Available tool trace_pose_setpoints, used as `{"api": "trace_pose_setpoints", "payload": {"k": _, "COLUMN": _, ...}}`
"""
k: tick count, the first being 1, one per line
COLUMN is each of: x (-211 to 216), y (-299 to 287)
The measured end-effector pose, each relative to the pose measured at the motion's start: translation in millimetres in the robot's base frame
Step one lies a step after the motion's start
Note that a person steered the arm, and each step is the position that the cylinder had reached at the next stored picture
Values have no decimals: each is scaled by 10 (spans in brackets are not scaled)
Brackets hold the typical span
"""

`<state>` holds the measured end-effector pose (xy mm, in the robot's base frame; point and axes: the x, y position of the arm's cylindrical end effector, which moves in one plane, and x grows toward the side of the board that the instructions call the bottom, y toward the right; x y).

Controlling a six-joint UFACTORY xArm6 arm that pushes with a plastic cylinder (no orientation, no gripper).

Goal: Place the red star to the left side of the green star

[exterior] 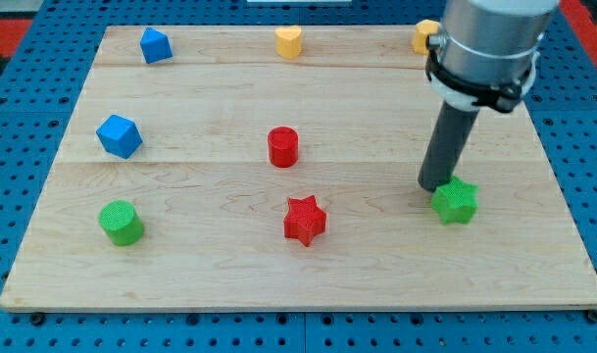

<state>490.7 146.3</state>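
The red star [304, 219] lies low in the middle of the wooden board [210, 265]. The green star [455, 201] lies to its right, at about the same height in the view. My tip [434, 185] rests on the board right against the green star's upper left edge. The red star is well to the left of my tip, with a wide gap between the two stars.
A red cylinder [282, 147] stands above the red star. A green cylinder [121, 223] is at the lower left. Two blue blocks [119, 135] [155, 45] are on the left. A yellow heart [288, 42] and a yellow block [424, 35] are at the top.
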Motion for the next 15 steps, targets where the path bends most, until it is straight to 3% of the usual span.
{"api": "trace_pose_setpoints", "payload": {"k": 1, "x": -47, "y": -30}}
{"api": "trace_pose_setpoints", "payload": {"k": 5, "x": -61, "y": -1820}}
{"api": "trace_pose_setpoints", "payload": {"k": 8, "x": 421, "y": -1832}}
{"api": "trace_pose_setpoints", "payload": {"k": 12, "x": 301, "y": -539}}
{"api": "trace_pose_setpoints", "payload": {"k": 13, "x": 344, "y": -574}}
{"api": "trace_pose_setpoints", "payload": {"k": 15, "x": 70, "y": -1270}}
